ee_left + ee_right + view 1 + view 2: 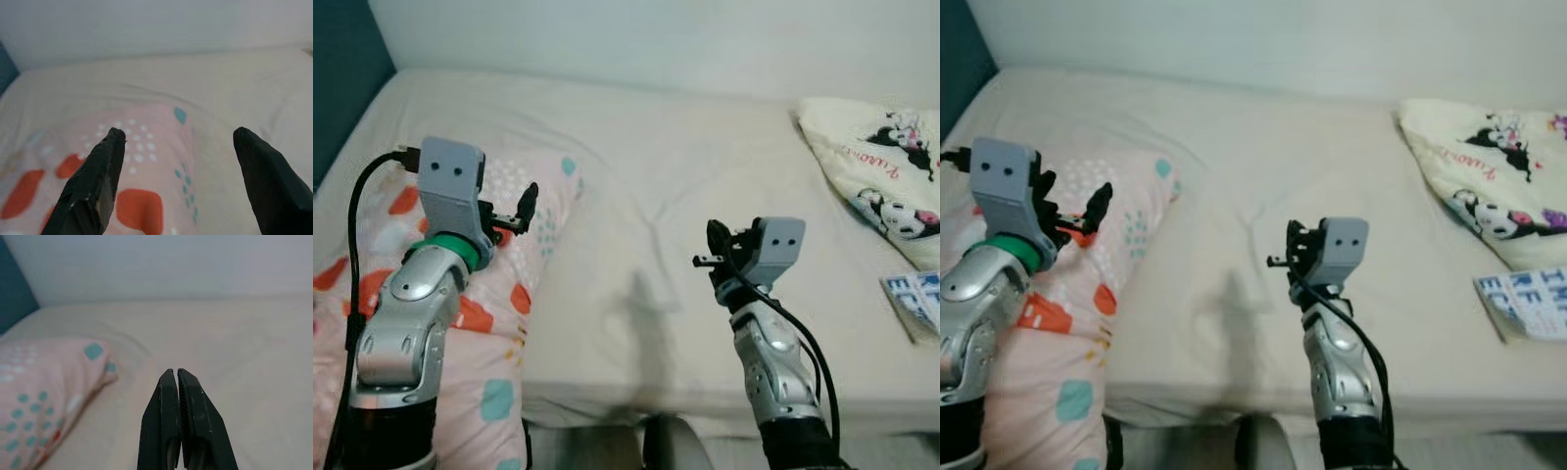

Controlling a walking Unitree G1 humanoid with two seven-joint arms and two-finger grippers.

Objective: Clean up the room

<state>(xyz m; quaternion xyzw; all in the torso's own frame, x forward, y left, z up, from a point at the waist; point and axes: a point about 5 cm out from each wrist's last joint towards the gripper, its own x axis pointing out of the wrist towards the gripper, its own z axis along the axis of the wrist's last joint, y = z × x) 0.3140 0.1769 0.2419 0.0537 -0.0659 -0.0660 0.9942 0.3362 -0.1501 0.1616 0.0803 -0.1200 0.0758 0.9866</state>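
A pink pillow (504, 338) with orange and teal patches lies on the left side of the cream bed (666, 166). My left gripper (514, 211) hovers open just above the pillow's far corner, and the pillow (146, 161) shows between and below its two spread fingers. My right gripper (715, 245) is raised over the bare middle of the mattress, shut with nothing in it. Its two fingers (166, 406) are pressed together and point toward the wall.
A cream pillow or blanket with cartoon mouse prints (886, 176) lies at the right of the bed. A blue-and-white booklet (915, 299) lies near the right front edge. A white wall (656, 39) runs behind the bed, and a dark teal panel (342, 69) stands at far left.
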